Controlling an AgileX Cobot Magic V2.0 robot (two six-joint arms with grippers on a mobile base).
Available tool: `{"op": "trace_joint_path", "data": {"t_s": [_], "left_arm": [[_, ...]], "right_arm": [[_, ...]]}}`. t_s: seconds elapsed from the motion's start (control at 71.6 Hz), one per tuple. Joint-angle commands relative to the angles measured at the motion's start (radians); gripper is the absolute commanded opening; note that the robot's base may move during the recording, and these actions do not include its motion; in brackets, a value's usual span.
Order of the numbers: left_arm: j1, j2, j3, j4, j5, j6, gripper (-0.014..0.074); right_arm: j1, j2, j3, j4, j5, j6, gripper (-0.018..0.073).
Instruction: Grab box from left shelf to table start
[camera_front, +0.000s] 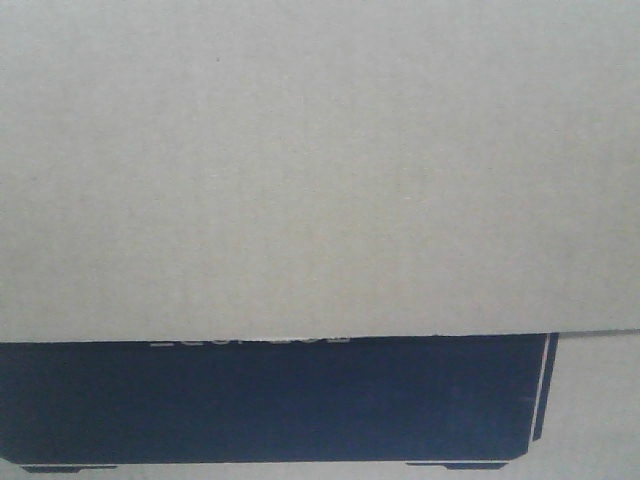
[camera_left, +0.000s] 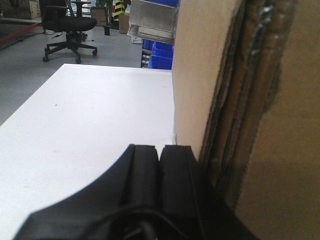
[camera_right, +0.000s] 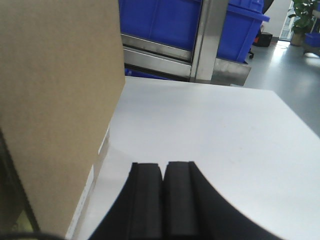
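Note:
The brown cardboard box (camera_front: 320, 170) fills the front view, its dark blue printed rectangle (camera_front: 270, 400) along the bottom. In the left wrist view the box (camera_left: 200, 75) stands on the white table (camera_left: 85, 130), its crushed flap edge at the right. My left gripper (camera_left: 160, 150) is shut and empty, its right finger against the box's side. In the right wrist view the box (camera_right: 55, 110) rises at the left on the table (camera_right: 215, 135). My right gripper (camera_right: 163, 167) is shut with nothing in it, a little right of the box. The left shelf (camera_right: 200, 45) with blue bins stands behind the table.
A black office chair (camera_left: 67, 25) stands on the grey floor beyond the table's far left corner. Blue bins (camera_left: 160, 52) and a steel rail (camera_left: 150, 22) sit behind the table. A potted plant (camera_right: 301, 20) is at the far right.

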Motion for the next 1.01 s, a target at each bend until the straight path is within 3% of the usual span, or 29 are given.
{"op": "trace_joint_path", "data": {"t_s": [0.0,0.992], "left_arm": [[0.001,-0.008,-0.001,-0.007,-0.099,0.0,-0.0097],[0.001,-0.008,-0.001,-0.007,-0.099,0.0,-0.0097]], "right_arm": [[-0.006,-0.007,-0.012,0.007,-0.13,0.025,0.0068],[-0.006,-0.007,-0.012,0.015,-0.13,0.025,0.0068]]}}
